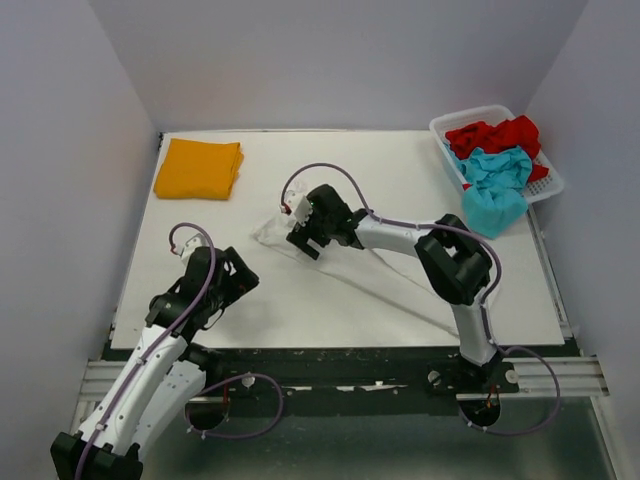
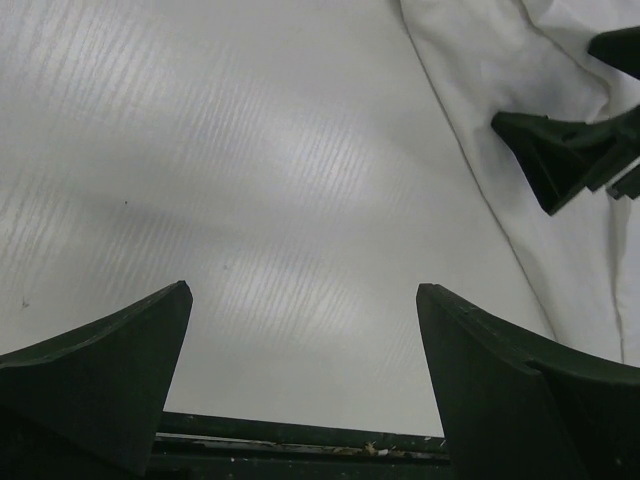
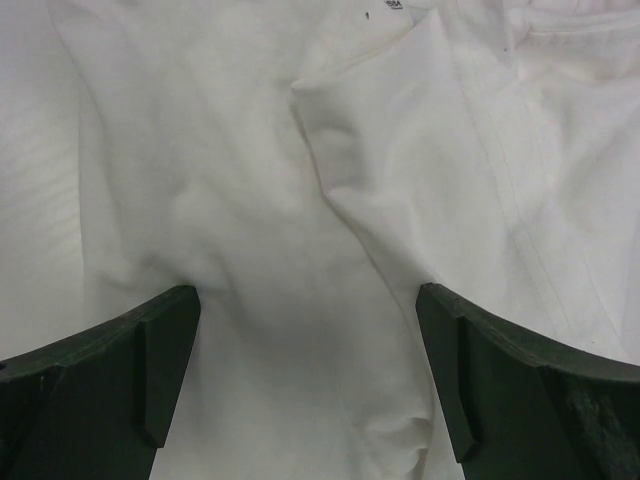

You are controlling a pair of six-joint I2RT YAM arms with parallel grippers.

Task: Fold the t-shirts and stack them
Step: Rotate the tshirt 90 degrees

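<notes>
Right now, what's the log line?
left gripper open, over table | right gripper open, over white shirt | orange shirt folded | red shirt, teal shirt in basket

Lab test cell: plain walls point(image 1: 60, 150) enclosing white table point(image 1: 400, 170).

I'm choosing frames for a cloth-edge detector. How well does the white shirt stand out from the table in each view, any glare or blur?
Top view: sharp, evenly lit, but the white shirt nearly blends into the white table. Left wrist view: soft sheen on the ribbed table, shirt edge readable. Right wrist view: no glare; soft shadows mark the folds, near jaws slightly blurred.
</notes>
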